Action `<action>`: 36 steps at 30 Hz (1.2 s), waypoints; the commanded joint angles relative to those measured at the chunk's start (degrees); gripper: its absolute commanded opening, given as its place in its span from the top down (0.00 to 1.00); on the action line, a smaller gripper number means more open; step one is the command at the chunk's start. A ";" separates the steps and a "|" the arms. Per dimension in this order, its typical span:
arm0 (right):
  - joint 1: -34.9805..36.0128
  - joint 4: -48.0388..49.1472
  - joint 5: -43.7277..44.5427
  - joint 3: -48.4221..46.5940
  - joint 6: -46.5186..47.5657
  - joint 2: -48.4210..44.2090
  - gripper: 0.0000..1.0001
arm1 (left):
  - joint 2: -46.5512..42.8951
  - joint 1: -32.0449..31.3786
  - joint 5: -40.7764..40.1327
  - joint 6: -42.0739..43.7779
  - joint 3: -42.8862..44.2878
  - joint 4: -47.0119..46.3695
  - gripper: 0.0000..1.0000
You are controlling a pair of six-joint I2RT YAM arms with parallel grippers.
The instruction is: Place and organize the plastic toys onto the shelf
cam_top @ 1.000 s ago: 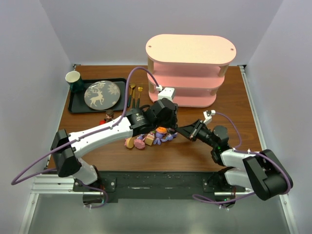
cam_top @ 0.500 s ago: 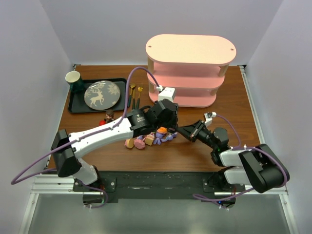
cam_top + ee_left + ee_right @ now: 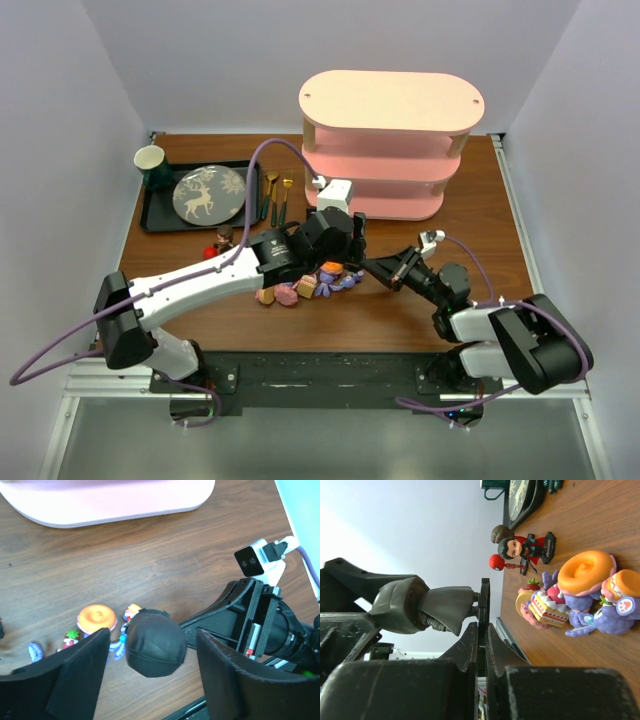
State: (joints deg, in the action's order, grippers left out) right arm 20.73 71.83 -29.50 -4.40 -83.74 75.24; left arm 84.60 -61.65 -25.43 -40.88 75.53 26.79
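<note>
My right gripper (image 3: 482,625) is shut on the thin round base of a dark toy (image 3: 420,605) and holds it sideways above the table. The toy's round black head (image 3: 154,644) hangs between the fingers of my left gripper (image 3: 152,645), which stand open with a gap on each side. In the top view the two grippers, left (image 3: 338,260) and right (image 3: 373,268), meet just in front of the shelf (image 3: 390,140). More plastic toys (image 3: 310,282) lie in a heap below them, among them an orange-topped purple bunny (image 3: 585,575) and a cake piece (image 3: 547,607). A black and red figurine (image 3: 527,547) stands further left.
A black tray (image 3: 160,218) at the back left carries a deer-patterned plate (image 3: 208,193) and a green mug (image 3: 150,160). Gold spoons (image 3: 278,190) lie just right of the tray. The shelf's pink bottom edge (image 3: 110,505) shows beyond the left gripper.
My left gripper's jaws have spread wider and no longer touch the dark toy's head. The right gripper keeps its grip on the base and has barely moved.
</note>
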 commanded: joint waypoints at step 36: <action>0.36 -9.43 3.48 -0.87 -2.74 -9.06 1.00 | -18.15 -4.27 -7.09 12.67 -33.07 -45.58 0.08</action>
State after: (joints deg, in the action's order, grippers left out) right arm 20.73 63.35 -27.57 -4.38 -86.52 67.57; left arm 68.51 -65.32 -29.89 -30.74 44.42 -10.41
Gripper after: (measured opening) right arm 0.034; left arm 0.918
